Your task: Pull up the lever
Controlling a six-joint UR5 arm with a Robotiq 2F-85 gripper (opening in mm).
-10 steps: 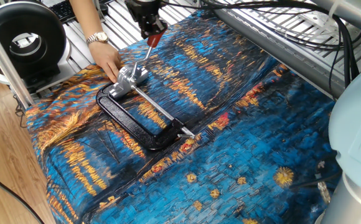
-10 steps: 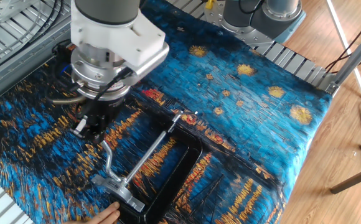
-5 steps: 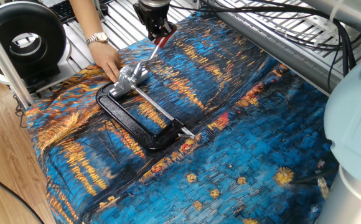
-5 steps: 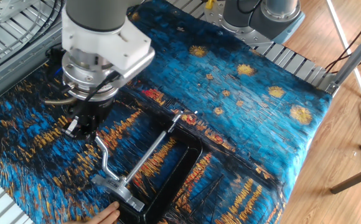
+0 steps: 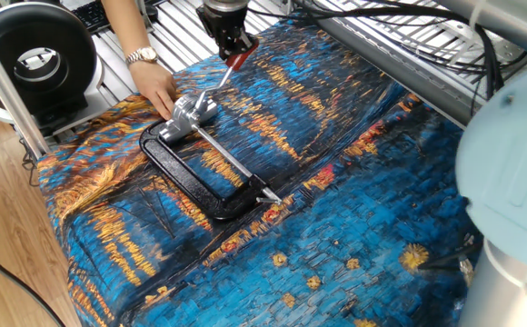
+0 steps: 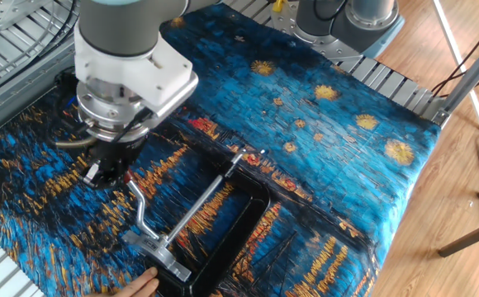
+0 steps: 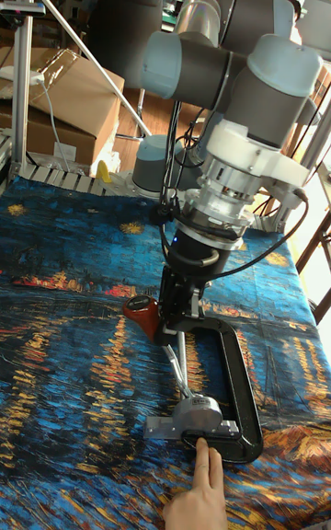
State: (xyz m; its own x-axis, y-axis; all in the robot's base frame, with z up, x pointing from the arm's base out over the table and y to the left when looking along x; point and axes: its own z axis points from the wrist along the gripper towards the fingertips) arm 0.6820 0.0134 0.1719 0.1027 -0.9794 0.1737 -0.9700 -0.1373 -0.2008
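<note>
The lever (image 5: 220,78) is a slim silver bar with a red-orange sleeve (image 5: 239,58) at its tip. It rises at a slant from the silver head (image 5: 191,114) of a black-framed clamp (image 5: 195,183) lying on the cloth. My gripper (image 5: 231,43) is shut on the sleeve end from above. In the tall fixed view the sleeve (image 7: 140,315) pokes out left of the gripper (image 7: 174,320), with the bar (image 7: 180,362) running down to the clamp head (image 7: 196,418). In the other fixed view the gripper (image 6: 110,171) hides the sleeve; only the bar (image 6: 139,213) shows.
A person's hand (image 5: 158,88) presses on the clamp head, its finger (image 7: 208,484) shown in the tall view. A long thin silver rod (image 6: 200,206) spans the clamp frame. A painted blue-and-orange cloth (image 5: 363,191) covers the table. Cables (image 5: 400,18) and a black round device (image 5: 36,56) lie beyond the edges.
The gripper moved away from the clamp head, towards the right in the cam 036422060909 view, taking the lever's sleeve end with it, so the lever leans further over. Little has moved in the last half second.
</note>
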